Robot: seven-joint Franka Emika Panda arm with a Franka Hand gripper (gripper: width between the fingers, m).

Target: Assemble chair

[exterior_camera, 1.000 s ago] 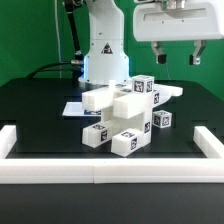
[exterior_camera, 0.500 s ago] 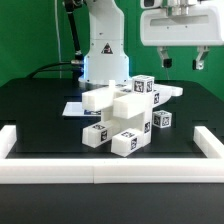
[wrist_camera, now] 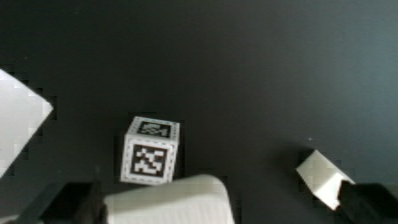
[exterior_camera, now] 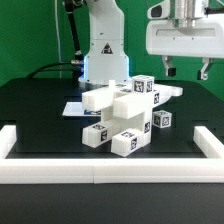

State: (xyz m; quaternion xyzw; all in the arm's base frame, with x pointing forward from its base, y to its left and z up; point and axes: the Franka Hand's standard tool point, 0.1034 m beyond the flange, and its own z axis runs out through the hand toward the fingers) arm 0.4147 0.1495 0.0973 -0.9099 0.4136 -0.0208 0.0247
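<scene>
Black bench [exterior_camera: 40,110], white border rail [exterior_camera: 110,172] along near edge. Chair [exterior_camera: 125,115] parts piled mid-bench. End effector [exterior_camera: 188,70] spread, empty, high above. Green backdrop.

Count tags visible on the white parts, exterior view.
About 10: upper block, right-hand block, centre, low front pair. Others may be hidden.

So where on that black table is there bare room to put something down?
Bare table lies on the exterior view's left, between the chair parts and the white border rail, and also in front of the pile. The middle is crowded.
</scene>
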